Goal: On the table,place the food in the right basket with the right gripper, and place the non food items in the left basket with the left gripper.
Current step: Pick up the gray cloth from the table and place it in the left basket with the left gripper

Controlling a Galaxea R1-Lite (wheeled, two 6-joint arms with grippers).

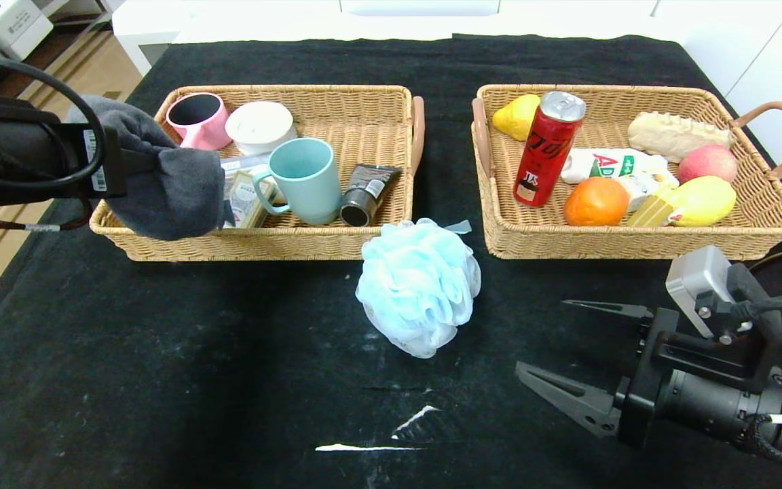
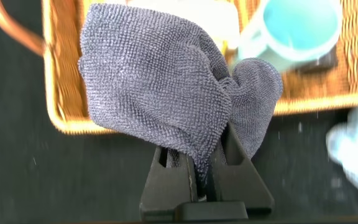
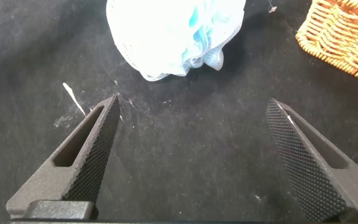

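Left end effector point(image 2: 205, 163), clamped on a grey cloth point(image 1: 160, 170), hangs over the left basket point(image 1: 337, 244); release is judged next. Right end effector point(image 1: 561, 350) rests wide apart above the desk point(image 1: 160, 380). A blue bath pouf point(image 1: 420, 285) lies between the baskets, unsorted.

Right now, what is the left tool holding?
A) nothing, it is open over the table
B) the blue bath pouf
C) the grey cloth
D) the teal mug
C: the left tool is shut on the grey cloth, which hangs over the near left corner of the left basket, while the blue bath pouf lies on the table between the baskets and the teal mug stands in the left basket.
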